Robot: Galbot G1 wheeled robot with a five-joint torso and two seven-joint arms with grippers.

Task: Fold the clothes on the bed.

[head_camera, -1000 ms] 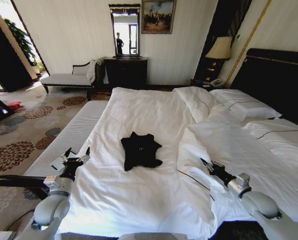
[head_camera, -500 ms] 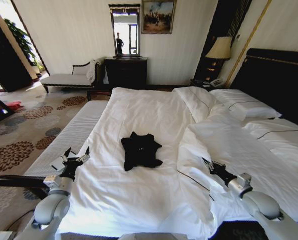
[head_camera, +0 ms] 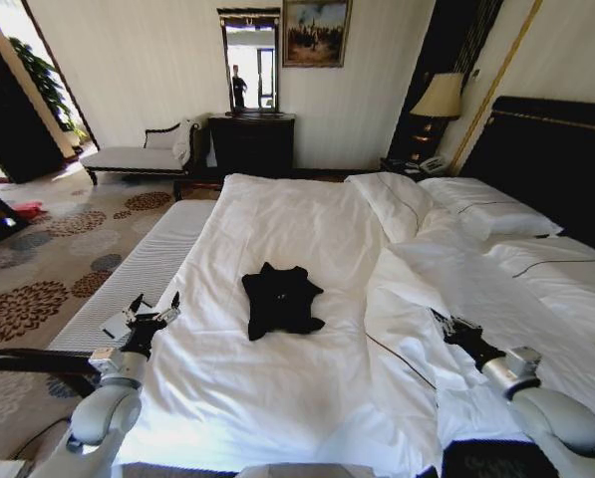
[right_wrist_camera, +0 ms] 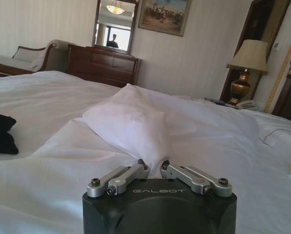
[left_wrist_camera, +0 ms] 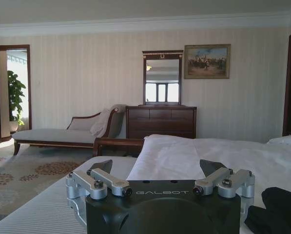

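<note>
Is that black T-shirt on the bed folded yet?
Not neatly: the black T-shirt lies bunched with ragged edges on the bed.

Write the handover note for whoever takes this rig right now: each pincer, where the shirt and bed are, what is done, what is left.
Left pincer: open, holding nothing, at the bed's left edge beside the striped padded bench.
Right pincer: shut on a fold of the white duvet, on the bed's right side.
Black T-shirt: lies crumpled in a heap on the white sheet near the middle of the bed, apart from both pincers.
Done: nothing on the shirt shows; it is not spread or folded.
Left: reach the shirt, flatten it, fold it.
</note>
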